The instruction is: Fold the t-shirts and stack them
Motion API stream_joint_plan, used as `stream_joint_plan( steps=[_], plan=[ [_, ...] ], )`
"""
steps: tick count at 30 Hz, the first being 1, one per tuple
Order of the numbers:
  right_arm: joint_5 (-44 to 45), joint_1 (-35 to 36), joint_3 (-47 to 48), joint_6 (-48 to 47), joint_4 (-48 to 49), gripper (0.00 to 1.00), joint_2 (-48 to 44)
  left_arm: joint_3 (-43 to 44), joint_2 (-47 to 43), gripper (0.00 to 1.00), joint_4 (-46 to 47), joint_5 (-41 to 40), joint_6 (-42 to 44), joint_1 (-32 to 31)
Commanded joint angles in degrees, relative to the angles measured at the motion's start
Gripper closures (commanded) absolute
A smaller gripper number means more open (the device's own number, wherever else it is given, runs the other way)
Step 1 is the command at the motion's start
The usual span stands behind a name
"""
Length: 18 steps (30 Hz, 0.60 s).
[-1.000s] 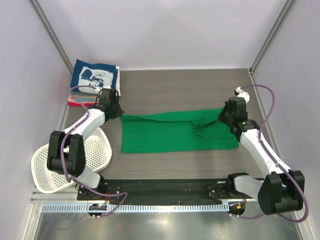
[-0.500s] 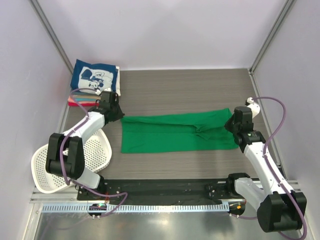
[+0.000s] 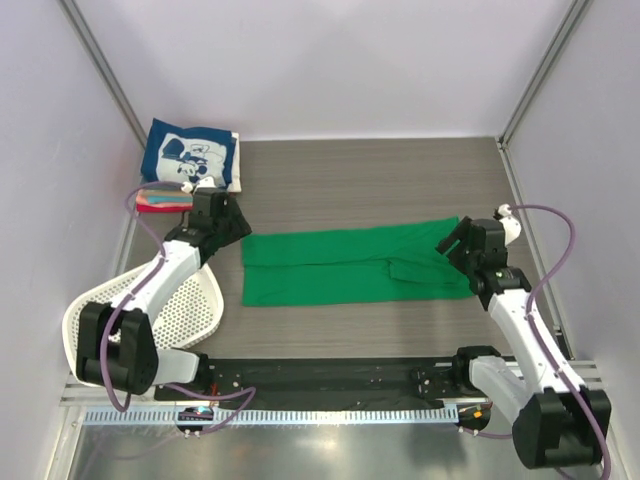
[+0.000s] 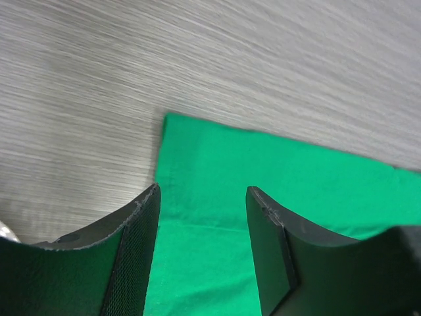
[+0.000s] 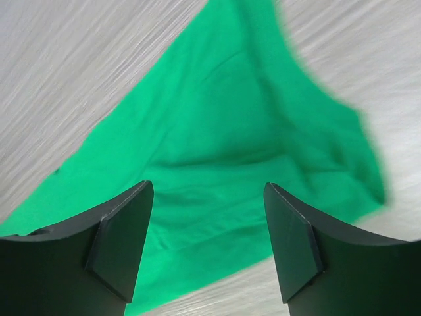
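At the far left, the white basket (image 3: 150, 312) lay at the near left side of the table (image 3: 380, 175), partly under the left arm. Behind it, in the back left corner, the navy t-shirt (image 3: 190, 155) with white print lay folded on top of a small stack, and a red-pink t-shirt (image 3: 158, 203) showed at the near edge of that stack. The left gripper (image 3: 232, 226) hung just above the left end of the green t-shirt (image 3: 340, 266). In the left wrist view its two fingers (image 4: 135, 253) stood apart, with the corner of the cloth between them and nothing clamped. The green t-shirt was spread flat in the middle of the table as a long band from left to right, with some folds near its right end. The right gripper (image 3: 456, 240) was over that right end. In the right wrist view its fingers (image 5: 122, 237) were also apart, the cloth lying under the gap, and they held nothing.
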Motion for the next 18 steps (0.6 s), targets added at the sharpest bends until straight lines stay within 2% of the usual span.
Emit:
stream_joint_plan(
  steps=[1,8,13,18],
  plan=[
    [-10.81,0.5,1.56,2.27,7.46,0.27,5.8,2.73,2.09,0.44,1.65,-1.27,1.01,-2.53],
    [-13.9,2.18,3.04,4.56,10.98,0.26,23.27,6.33,13.87,0.46,3.15,1.62,0.83,-9.3],
    [-15.57,2.35,6.56,5.27,10.46,0.24,33.31,9.06,20.63,0.47,2.19,5.74,-0.75,-10.18],
    [-17.59,2.53,13.58,4.04,9.67,0.23,44.91,8.81,22.23,0.47,-1.06,8.02,-4.16,-10.53]
  ],
)
